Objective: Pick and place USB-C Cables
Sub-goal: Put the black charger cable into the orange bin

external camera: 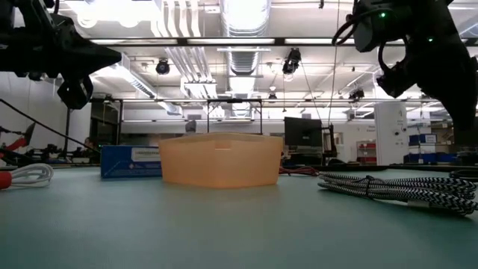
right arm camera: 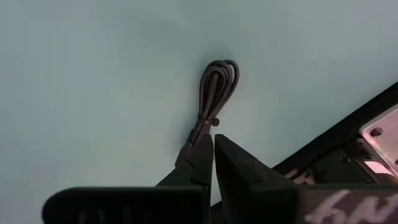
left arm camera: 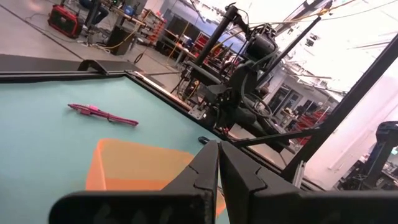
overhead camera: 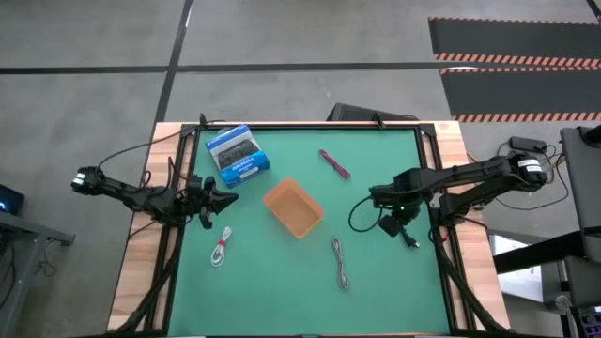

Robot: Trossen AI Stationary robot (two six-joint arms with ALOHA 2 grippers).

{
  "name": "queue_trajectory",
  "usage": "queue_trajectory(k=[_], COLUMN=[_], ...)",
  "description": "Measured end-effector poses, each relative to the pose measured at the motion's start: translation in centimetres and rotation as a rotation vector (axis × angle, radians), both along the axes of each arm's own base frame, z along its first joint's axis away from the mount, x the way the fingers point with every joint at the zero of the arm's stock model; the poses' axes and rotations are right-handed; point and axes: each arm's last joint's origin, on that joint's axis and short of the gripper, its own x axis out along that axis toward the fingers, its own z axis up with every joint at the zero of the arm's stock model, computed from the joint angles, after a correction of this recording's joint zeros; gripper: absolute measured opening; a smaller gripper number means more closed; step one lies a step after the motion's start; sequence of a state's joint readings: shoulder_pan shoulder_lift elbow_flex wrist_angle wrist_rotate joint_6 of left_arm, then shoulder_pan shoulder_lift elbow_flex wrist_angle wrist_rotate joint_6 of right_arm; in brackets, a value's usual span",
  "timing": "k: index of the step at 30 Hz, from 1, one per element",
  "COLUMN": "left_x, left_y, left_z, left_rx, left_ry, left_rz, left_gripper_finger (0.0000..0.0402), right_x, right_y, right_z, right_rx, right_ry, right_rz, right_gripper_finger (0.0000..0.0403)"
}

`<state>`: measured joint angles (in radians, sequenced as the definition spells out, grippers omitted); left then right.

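Note:
Four bundled cables lie flat on the green mat. The pink-maroon one [overhead camera: 333, 163] [left arm camera: 102, 114] is toward the far edge. The white one with red accents [overhead camera: 222, 246] [external camera: 22, 175] is near left, and the grey one [overhead camera: 340, 263] [external camera: 403, 187] [right arm camera: 214, 93] is near centre. The orange tray [overhead camera: 293, 207] [external camera: 220, 159] [left arm camera: 143, 165] stands mid-table. My left gripper [overhead camera: 228, 200] [left arm camera: 218, 149] is shut, hovering left of the tray and pointing toward it. My right gripper [overhead camera: 399, 228] [right arm camera: 212, 142] is shut, raised to the right of the tray, looking down on the black cable.
A blue-and-white box [overhead camera: 238, 155] [external camera: 131, 161] lies at the far left of the mat, just beyond my left gripper. Black wiring loops from the right arm [overhead camera: 362, 216]. Raised black rails [overhead camera: 310, 126] border the mat. Bare mat stretches between the cables along the near side.

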<state>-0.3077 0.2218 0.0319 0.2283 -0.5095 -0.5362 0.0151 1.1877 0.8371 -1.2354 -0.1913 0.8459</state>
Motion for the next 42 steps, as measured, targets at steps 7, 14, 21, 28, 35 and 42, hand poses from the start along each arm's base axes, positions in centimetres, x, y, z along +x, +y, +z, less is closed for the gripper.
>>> queue_trajectory(k=[7, 14, 21, 28, 35, 42], left_x=[0.0, 0.0, 0.0, 0.0, 0.0, 0.0], left_y=[0.0, 0.0, 0.0, 0.0, 0.0, 0.0], left_z=[0.0, 0.0, 0.0, 0.0, 0.0, 0.0], left_rx=[-0.001, -0.001, -0.001, -0.001, -0.001, -0.001], left_ry=[-0.002, -0.002, -0.002, -0.002, -0.002, -0.002], left_rz=[0.0, 0.0, 0.0, 0.0, 0.0, 0.0], left_gripper_finger=[0.0, 0.0, 0.0, 0.0, 0.0, 0.0], right_x=[-0.1, -0.3, -0.4, -0.4, -0.6, -1.4], right_y=[0.5, 1.8, 2.6, 2.6, 2.5, 2.4], right_z=[-0.5, -0.8, -1.0, -1.9, -3.4, -5.1], right_rx=[0.001, 0.007, -0.007, -0.061, -0.082, -0.086], right_ry=[-0.001, 0.012, 0.023, 0.007, -0.02, -0.006], right_rz=[0.002, -0.024, -0.048, -0.071, -0.083, -0.103], right_gripper_finger=[0.0012, 0.007, 0.0161, 0.0212, 0.0215, 0.0215])
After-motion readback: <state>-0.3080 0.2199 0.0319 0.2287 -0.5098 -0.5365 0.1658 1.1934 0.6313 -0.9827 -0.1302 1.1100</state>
